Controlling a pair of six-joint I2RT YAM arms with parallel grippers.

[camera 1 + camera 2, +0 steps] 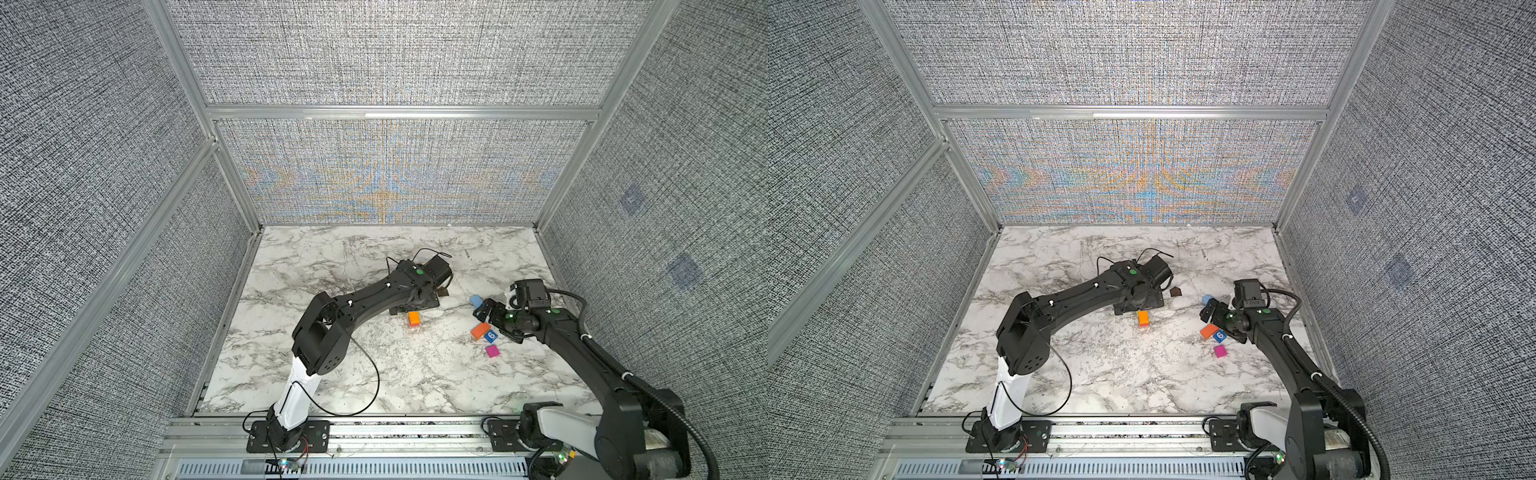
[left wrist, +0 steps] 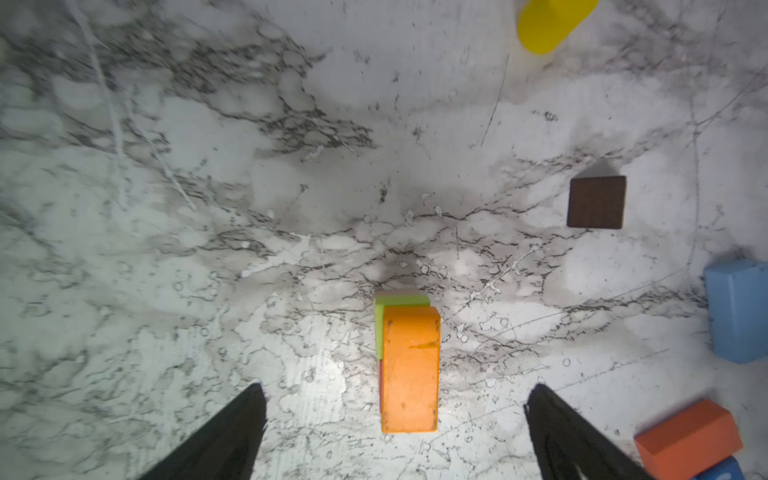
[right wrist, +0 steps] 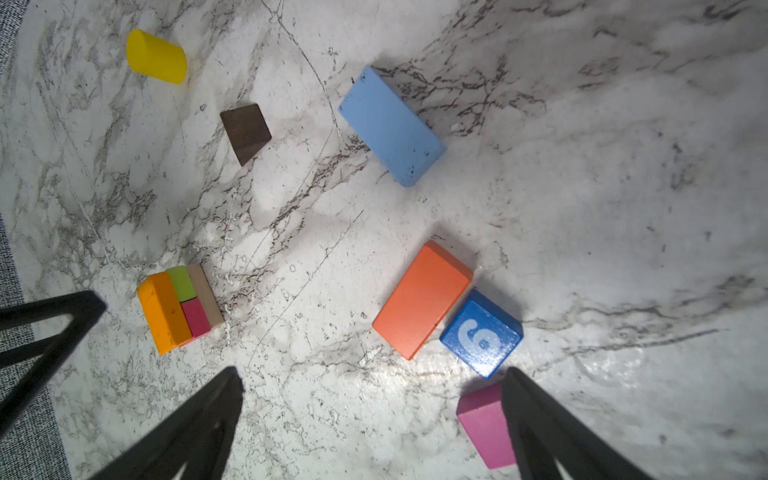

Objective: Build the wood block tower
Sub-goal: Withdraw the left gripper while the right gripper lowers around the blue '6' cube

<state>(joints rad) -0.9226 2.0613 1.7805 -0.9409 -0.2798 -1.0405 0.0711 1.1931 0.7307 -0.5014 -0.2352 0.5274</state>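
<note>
**Tower begun: three layers stand, six blocks wait on the marble table (image 1: 436, 382).**

The tower (image 3: 178, 307) stands near the table's middle: a tan slab (image 3: 205, 295) at the bottom, on it a green cube (image 3: 183, 282) and a pink cube (image 3: 196, 318), and an orange brick (image 2: 410, 370) on top. The left gripper (image 2: 399, 386) is spread wide on both sides of that brick and touches nothing. The right gripper (image 3: 370, 370) hangs open and empty over the loose pieces. I judge these are left to stack: light blue brick (image 3: 390, 124), red-orange brick (image 3: 422, 299), blue cube marked 6 (image 3: 482, 332) just beside it, magenta block (image 3: 486, 424), dark brown piece (image 3: 245, 131), yellow cylinder (image 3: 156, 56). No container is in view.
</note>
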